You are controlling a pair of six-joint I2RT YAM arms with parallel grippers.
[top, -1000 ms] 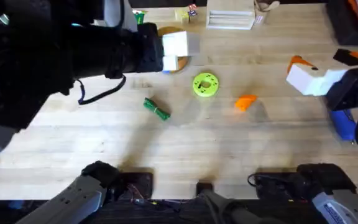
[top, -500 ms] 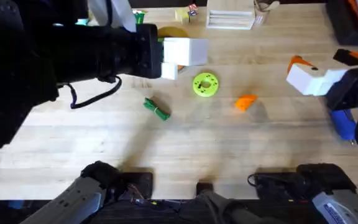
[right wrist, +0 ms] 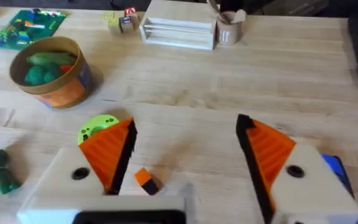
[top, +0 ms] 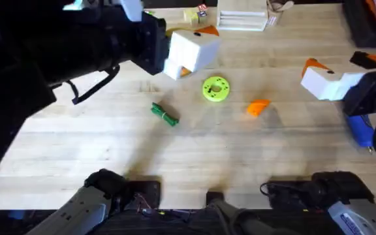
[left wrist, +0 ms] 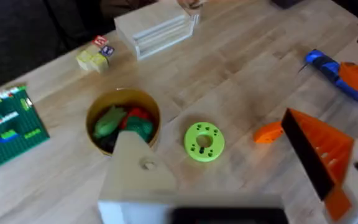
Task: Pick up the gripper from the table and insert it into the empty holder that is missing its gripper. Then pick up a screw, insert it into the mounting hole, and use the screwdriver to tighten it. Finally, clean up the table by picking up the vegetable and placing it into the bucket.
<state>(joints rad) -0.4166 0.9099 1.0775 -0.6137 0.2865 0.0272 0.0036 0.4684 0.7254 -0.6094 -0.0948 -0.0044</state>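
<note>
The loose orange piece [top: 258, 107] lies on the table right of centre, also visible as the small orange piece right of the disc in the left wrist view. My left gripper [top: 200, 40] hangs open over the bucket [left wrist: 123, 121]. One of its fingers is a bare white holder [left wrist: 132, 171] with a small mounting hole [left wrist: 146, 163]; the other carries an orange ribbed pad [left wrist: 319, 149]. My right gripper [right wrist: 186, 123] is open at the table's right side, with orange pads on both fingers. The blue screwdriver [top: 361, 130] lies beside it. The dark-green vegetable [top: 164, 113] rests left of centre.
A lime-green disc with holes [top: 215, 89] sits mid-table. The bucket [right wrist: 51, 71] holds toy vegetables. Along the far edge are a green brick plate [left wrist: 8, 127], small wooden blocks [left wrist: 92, 57], a white rack [right wrist: 179, 28] and a cup [right wrist: 229, 31].
My left arm has risen and swung, carrying its white finger block a little to the right and tilting it. The right arm and the table's things have not moved.
</note>
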